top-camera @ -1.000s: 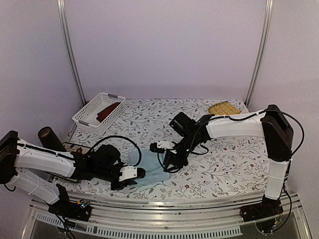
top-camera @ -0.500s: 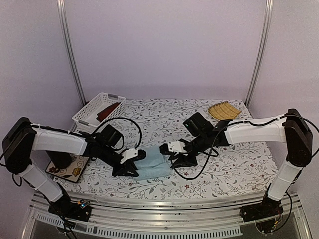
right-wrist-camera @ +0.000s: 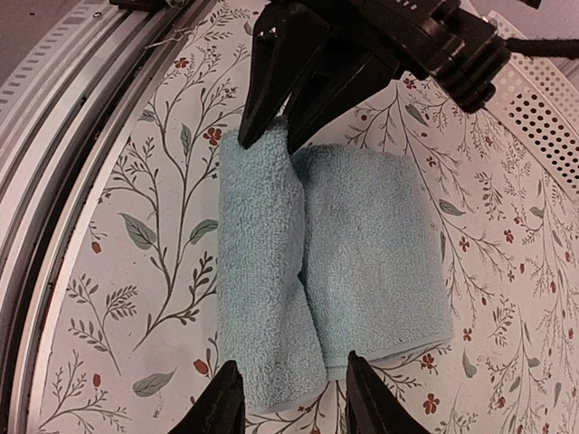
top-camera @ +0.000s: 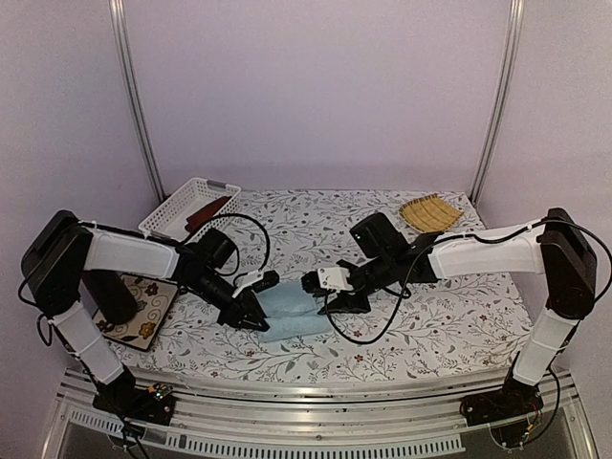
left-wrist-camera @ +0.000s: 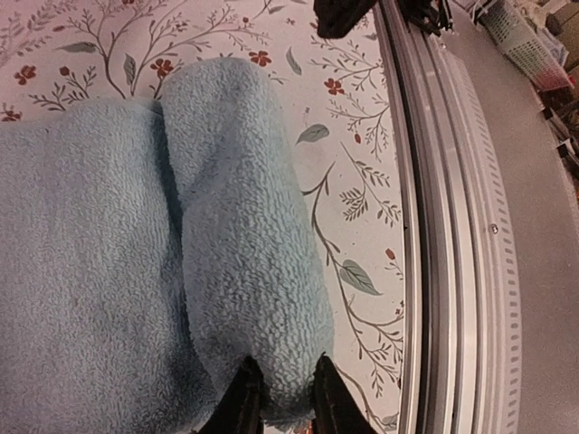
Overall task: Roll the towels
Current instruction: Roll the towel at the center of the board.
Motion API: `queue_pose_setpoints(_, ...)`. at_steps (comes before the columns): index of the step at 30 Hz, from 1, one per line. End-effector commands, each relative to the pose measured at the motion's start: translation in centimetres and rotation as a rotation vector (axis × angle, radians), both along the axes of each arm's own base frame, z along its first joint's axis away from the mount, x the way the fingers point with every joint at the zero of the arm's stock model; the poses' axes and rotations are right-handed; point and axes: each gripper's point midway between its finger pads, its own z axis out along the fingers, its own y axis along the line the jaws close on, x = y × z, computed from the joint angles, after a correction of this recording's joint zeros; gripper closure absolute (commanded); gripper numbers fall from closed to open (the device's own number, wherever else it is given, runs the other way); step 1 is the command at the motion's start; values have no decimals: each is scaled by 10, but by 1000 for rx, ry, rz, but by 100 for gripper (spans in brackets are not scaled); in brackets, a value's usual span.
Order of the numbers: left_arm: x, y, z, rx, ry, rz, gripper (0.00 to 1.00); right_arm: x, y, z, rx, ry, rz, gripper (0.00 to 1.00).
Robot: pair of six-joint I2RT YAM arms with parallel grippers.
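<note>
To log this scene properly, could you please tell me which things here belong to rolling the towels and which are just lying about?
Job: light blue towel, partly rolled; rust-red towel, in the white basket.
Lying about: bamboo mat; floral tile.

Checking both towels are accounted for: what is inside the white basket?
A dark rust-red towel lies in the white basket. Anything beneath it is covered.

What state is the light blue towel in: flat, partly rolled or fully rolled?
Partly rolled. One edge of the light blue towel is curled into a roll, pinched by the left gripper; the rest lies flat.
</note>
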Motion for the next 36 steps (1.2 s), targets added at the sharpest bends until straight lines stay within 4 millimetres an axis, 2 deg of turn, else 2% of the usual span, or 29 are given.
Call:
queue_pose_setpoints(1, 3, -9, 6, -34, 83, 10, 80, 0, 3, 0, 22, 5, 14, 60)
queue_pose_setpoints(7, 18, -16, 15, -30, 90, 32, 79, -1, -4, -4, 25, 34, 8, 60)
queue_pose_setpoints(14, 12, -7, -1, 3, 136, 45, 78, 14, -10, -22, -46, 2, -18, 58)
queue_pose_setpoints(20, 7, -4, -10, 37, 173, 43, 75, 6, -9, -35, -87, 11, 12, 53)
queue_pose_setpoints(26, 4, -4, -9, 42, 198, 44, 72, -15, 9, -49, -137, -31, 66, 49)
queue_pose_setpoints(29, 1, -6, -10, 43, 210, 36, 70, -7, 22, -62, -180, -47, 7, 49)
queue_pose_setpoints(31, -2, -7, -11, 48, 220, 24, 70, 3, 31, -61, -188, -75, -38, 50)
queue_pose_setpoints(36, -9, -11, -14, 59, 234, -7, 70, 13, 33, -60, -194, -114, -71, 51)
